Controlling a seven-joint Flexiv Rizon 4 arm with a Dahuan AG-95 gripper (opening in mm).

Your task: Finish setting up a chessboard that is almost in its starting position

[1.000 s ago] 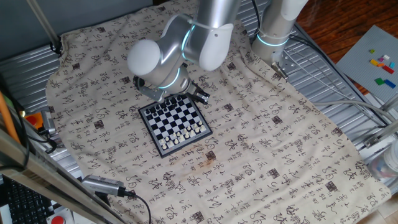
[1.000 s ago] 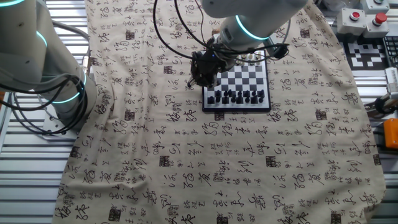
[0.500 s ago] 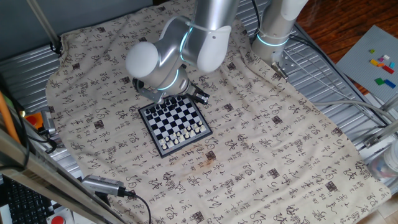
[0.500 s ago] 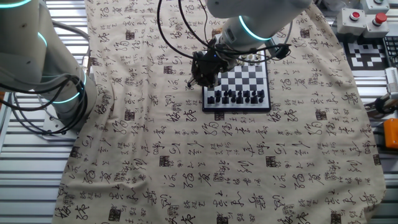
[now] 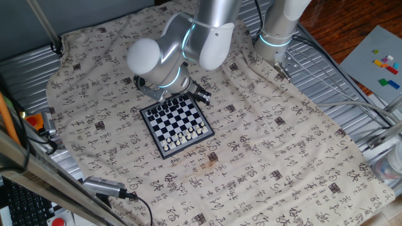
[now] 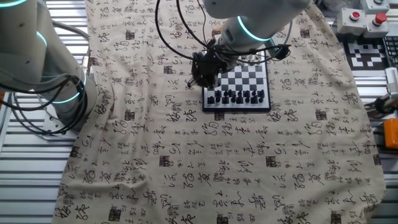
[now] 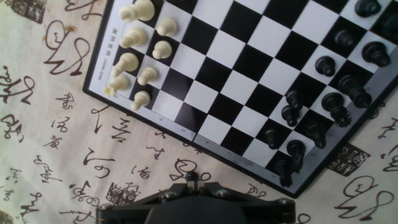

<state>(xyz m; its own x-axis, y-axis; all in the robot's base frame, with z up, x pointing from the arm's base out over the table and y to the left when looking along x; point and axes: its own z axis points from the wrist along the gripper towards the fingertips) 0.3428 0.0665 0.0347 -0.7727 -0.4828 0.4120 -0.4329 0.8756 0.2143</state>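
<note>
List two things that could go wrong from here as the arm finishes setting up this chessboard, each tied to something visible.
1. The black chess pieces stand crowded at one end of the small black-and-white chessboard, some seemingly leaning. Reaching for one might topple its neighbours.
2. The board simply lies on a wrinkled printed cloth, so a sideways push could slide or tilt it and upset the pieces already placed.

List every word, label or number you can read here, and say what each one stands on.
None can be read with certainty.
Beige cloth: black brush-script characters and square seal stamps, too cursive to read.
Black-bordered chessboard: small dark print along one pale border, too small to read; faint marks along the edge, blurred.
</note>
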